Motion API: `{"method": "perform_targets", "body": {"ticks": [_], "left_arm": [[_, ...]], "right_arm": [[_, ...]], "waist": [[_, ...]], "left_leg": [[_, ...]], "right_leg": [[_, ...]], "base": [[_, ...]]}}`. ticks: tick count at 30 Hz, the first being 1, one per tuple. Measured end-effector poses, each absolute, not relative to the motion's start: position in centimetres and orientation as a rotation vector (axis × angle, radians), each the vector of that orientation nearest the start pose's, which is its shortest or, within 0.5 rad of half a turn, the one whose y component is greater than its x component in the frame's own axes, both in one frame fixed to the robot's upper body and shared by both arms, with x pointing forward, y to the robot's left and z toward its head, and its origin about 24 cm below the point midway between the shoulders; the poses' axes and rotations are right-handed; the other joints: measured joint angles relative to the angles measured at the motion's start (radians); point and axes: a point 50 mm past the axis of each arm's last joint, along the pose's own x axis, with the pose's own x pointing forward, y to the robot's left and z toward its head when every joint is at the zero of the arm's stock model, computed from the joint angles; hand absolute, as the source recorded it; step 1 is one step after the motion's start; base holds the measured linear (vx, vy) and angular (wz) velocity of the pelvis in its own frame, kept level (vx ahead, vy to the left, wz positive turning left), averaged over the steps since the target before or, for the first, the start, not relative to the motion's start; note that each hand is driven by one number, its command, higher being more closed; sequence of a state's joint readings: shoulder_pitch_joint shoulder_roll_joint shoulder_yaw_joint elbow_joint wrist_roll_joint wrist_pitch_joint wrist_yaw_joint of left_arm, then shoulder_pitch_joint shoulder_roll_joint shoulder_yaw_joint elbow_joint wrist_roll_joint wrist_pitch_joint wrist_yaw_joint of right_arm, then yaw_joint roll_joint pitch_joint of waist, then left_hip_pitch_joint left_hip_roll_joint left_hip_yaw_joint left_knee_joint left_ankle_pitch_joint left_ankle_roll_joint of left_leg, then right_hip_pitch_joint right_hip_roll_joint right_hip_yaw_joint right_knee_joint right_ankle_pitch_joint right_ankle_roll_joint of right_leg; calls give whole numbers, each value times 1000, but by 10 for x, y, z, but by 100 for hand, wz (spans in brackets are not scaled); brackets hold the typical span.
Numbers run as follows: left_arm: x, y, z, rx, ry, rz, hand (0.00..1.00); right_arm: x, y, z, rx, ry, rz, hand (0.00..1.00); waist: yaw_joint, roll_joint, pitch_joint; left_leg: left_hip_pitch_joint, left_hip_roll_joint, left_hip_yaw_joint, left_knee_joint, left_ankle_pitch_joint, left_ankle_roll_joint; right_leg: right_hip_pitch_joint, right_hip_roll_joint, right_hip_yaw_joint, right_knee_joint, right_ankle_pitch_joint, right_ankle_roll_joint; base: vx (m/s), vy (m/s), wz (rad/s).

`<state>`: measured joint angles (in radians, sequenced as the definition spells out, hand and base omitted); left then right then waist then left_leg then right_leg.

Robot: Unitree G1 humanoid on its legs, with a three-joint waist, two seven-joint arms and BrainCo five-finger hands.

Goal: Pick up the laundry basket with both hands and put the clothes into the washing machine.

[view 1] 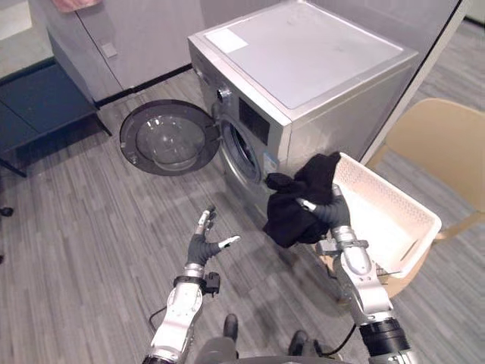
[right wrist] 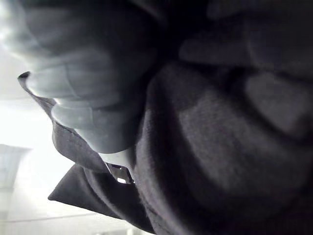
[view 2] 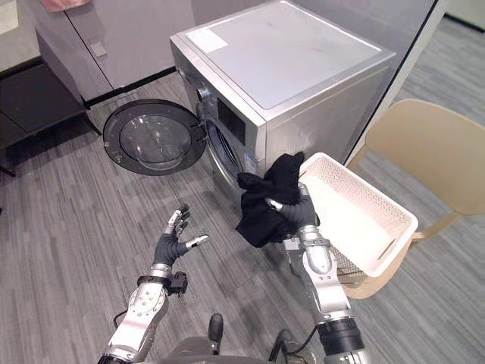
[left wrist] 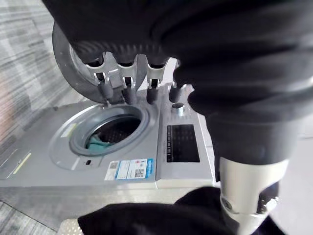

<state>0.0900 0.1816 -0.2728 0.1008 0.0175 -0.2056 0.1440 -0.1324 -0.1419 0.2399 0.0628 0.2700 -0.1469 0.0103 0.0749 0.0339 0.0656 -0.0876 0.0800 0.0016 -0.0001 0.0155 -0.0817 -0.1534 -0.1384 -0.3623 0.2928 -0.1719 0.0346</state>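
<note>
Right hand [view 1: 327, 213] fingers curled round black garment [view 1: 295, 208], held clear of laundry basket [view 1: 383, 212] for loading the open washing machine [view 1: 303, 61]. Left hand [view 1: 201, 248] splayed, empty.

The silver front-loading washing machine [view 1: 303, 68] stands at 12 o'clock, its round door [view 1: 168, 138] swung wide open toward 9 o'clock. Teal cloth [left wrist: 98, 142] lies in the drum. At 3 o'clock the white perforated laundry basket [view 1: 386, 216] sits tilted. A black garment [view 1: 295, 216] hangs at its 9 o'clock end, held in the curled fingers of the right hand [view 1: 331, 214].
</note>
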Motion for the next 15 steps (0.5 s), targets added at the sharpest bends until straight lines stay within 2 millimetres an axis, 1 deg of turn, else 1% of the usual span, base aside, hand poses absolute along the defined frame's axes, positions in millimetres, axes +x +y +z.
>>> {"method": "perform_targets", "body": {"ticks": [1,2,4,6,8,9,12,15], "left_arm": [[228,129,14,186,-17,-142,0],[235,124,17,217,-38,-178,0],[245,116,26,248,-81,-226,0],[249,108,28,284,-100,-268,0],[252,107,26,333,-97,-283,0],[254,108,25,359,-97,-286,100],[256,106,27,410,-120,-281,100],[254,102,26,446,-134,-290,100]], "right_arm": [[271,-105,69,141,-159,307,100],[270,-92,70,176,-152,378,100],[267,-73,71,240,-141,478,100],[262,-62,66,281,-108,537,100],[263,-57,58,314,-53,557,100],[263,-56,55,329,-32,561,100],[261,-50,48,389,17,578,100],[259,-57,43,423,53,584,100]], "waist": [[-2,0,0],[-3,1,-1],[-5,2,-5],[-6,5,-16],[-8,6,-20],[-8,5,-21],[-8,6,-21],[-9,6,-27]], "left_leg": [[4,-2,0,0,1,2],[13,-4,1,0,4,3],[21,-5,2,-3,9,4],[23,-2,3,-18,21,3],[28,8,6,-34,34,-2],[28,8,6,-36,38,-6],[29,17,5,-36,43,-13],[29,25,3,-36,46,-19]], "right_leg": [[5,0,5,-5,4,2],[18,1,9,-18,12,6],[26,2,11,-29,21,5],[26,9,14,-42,33,2],[26,18,19,-55,47,-4],[25,22,20,-57,51,-8],[25,32,22,-59,53,-12],[25,41,22,-60,54,-14]], "base": [[-68,53,-3],[-71,30,-4],[-79,12,-4],[-63,-19,-6],[-62,-35,-11],[-68,-28,-8],[-63,-45,-3],[-45,-58,-2]]}}
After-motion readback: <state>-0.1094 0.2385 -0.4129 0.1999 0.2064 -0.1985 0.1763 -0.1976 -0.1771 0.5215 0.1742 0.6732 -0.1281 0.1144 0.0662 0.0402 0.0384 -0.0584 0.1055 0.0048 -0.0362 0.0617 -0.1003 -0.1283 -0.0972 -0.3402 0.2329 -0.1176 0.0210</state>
